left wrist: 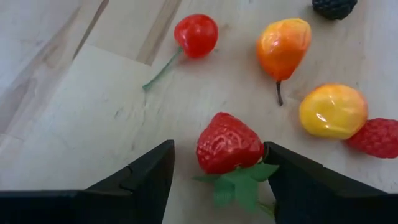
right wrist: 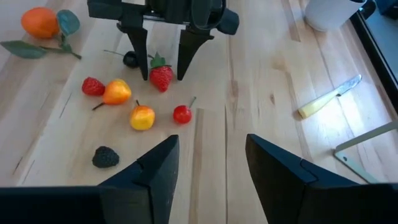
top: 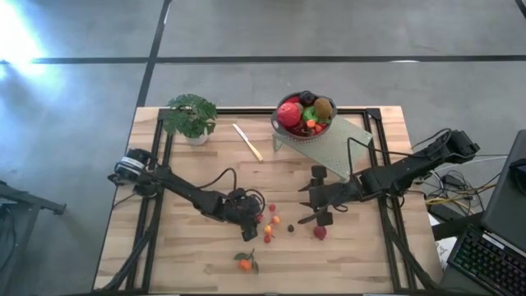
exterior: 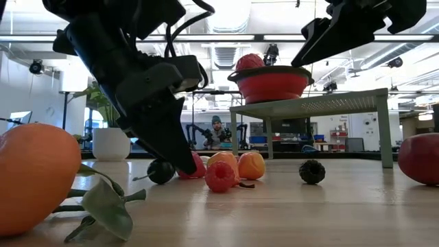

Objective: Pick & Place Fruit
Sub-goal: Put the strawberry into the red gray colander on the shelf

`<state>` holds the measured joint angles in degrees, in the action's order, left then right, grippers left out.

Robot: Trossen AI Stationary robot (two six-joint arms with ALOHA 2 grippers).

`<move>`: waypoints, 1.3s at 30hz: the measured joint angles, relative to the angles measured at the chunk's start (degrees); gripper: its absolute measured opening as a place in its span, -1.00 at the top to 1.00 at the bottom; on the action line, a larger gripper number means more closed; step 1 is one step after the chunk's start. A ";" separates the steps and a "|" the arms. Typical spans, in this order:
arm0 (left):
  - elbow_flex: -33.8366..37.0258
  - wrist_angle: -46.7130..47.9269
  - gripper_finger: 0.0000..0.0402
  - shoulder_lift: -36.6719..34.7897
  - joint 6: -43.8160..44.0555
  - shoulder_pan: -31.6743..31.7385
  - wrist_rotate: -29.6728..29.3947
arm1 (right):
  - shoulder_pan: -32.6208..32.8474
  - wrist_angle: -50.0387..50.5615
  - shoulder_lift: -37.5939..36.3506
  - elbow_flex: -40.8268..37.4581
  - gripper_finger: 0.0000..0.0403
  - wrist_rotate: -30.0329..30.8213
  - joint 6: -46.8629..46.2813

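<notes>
we see the right gripper (right wrist: 208, 163) with its dark fingers parted above bare wood. across the table (right wrist: 261, 87), the left gripper (right wrist: 163, 62) straddles a strawberry (right wrist: 161, 77), open fingers either side. nearby lie a cherry (right wrist: 182, 114), small orange fruits, a raspberry (right wrist: 92, 86), a blackberry (right wrist: 106, 157), a leafy tangerine (right wrist: 40, 20) and a pale knife (right wrist: 328, 98).

Red strawberry (left wrist: 227, 143) between the open left hand's (left wrist: 217, 177) fingers, small fruits scattered beside it.

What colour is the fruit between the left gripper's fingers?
Red, with green leaves: a strawberry. The left wrist view shows it best, between the open left gripper.
</notes>
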<state>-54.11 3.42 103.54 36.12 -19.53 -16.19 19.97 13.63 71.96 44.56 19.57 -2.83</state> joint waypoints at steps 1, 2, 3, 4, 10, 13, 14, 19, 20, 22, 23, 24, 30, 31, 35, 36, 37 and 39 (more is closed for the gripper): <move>0.00 0.00 -0.21 0.14 0.00 0.05 -0.47 | -0.04 0.02 0.00 0.00 0.08 0.02 0.02; 0.00 0.02 -0.18 0.19 -0.06 0.05 -0.84 | -0.10 0.01 0.00 0.00 0.08 0.02 0.05; 0.00 0.04 -0.15 0.22 -0.35 0.06 -1.22 | -0.15 0.01 0.00 0.00 0.07 0.02 0.15; 0.00 0.04 -0.11 0.27 -0.45 0.13 -1.49 | -0.17 0.01 0.00 0.00 0.07 0.02 0.17; 0.00 0.36 0.16 0.28 -0.50 0.85 -1.61 | -0.31 0.02 0.00 0.00 0.14 0.02 0.22; 0.00 1.26 0.27 -0.43 -0.94 1.36 -0.19 | -0.28 -0.11 0.00 0.00 0.17 0.02 0.22; 0.02 1.46 0.28 -0.83 -0.94 1.49 0.22 | -0.28 -0.13 0.00 0.00 0.17 0.02 0.22; 0.02 1.33 0.24 -4.53 -1.00 1.83 0.51 | -0.24 -1.29 0.01 0.00 0.12 -0.42 0.25; 0.02 1.30 0.22 -5.33 -1.08 1.91 0.51 | -0.24 -2.33 0.25 0.00 0.11 -0.98 0.41; 0.02 1.07 0.19 -6.88 -1.47 2.24 0.63 | -0.11 -4.49 0.71 0.02 0.07 -2.92 2.20; 0.02 0.86 0.19 -7.59 -1.63 2.53 0.66 | 0.06 -5.46 1.32 0.02 0.06 -3.57 3.52; 0.02 0.18 0.19 -8.44 -1.92 2.85 0.73 | 0.22 -7.02 1.94 0.02 0.05 -4.16 5.08; 0.06 -7.23 0.26 -10.47 -4.50 5.85 8.04 | 1.15 -12.58 5.42 0.15 -0.02 -4.61 14.29; 0.07 -8.81 0.26 -10.52 -4.89 6.47 9.94 | 1.16 -12.54 6.00 0.33 -0.03 -4.59 15.66; 0.07 -13.28 0.22 -10.66 -6.11 9.34 15.37 | 1.44 -12.46 7.34 1.45 -0.07 -4.55 16.16; 0.09 -13.97 0.22 -10.68 -6.27 10.02 16.45 | 1.55 -12.59 7.64 2.10 -0.08 -4.38 16.13; 0.10 -14.99 0.22 -10.68 -6.32 10.64 17.84 | 1.81 -12.85 7.67 2.42 -0.08 -4.00 16.18; 0.13 -17.31 0.22 -10.68 -6.32 11.79 20.95 | 2.32 -12.16 7.50 2.72 -0.07 -1.84 16.65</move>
<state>-53.98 -13.89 92.86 29.80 -7.74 4.76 22.28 1.47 79.46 47.28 17.74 13.82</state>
